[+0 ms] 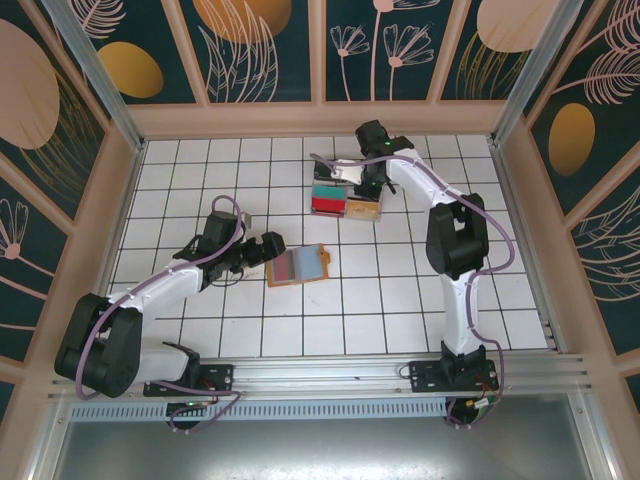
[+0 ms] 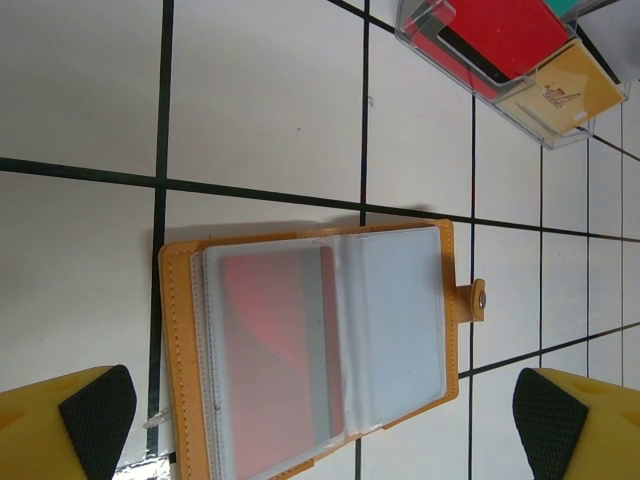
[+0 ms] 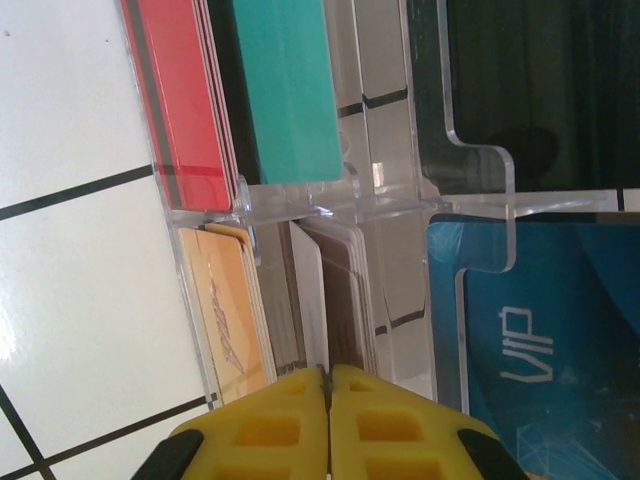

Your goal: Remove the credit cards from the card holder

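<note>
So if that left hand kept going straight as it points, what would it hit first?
Probably the open card holder, lying just ahead of the left hand, between its spread fingers; depth is hard to judge.

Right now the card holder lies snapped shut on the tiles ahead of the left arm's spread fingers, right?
No: the card holder lies open, a red card showing in its sleeve, per the left wrist view. The left fingers are indeed spread.

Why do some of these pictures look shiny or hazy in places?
Left wrist view: cloudy, shiny sleeves in the card holder blur the red card, and a shadow edges it. Right wrist view: the clear tray catches reflections and a white tile glares. Top view: even light.
</note>
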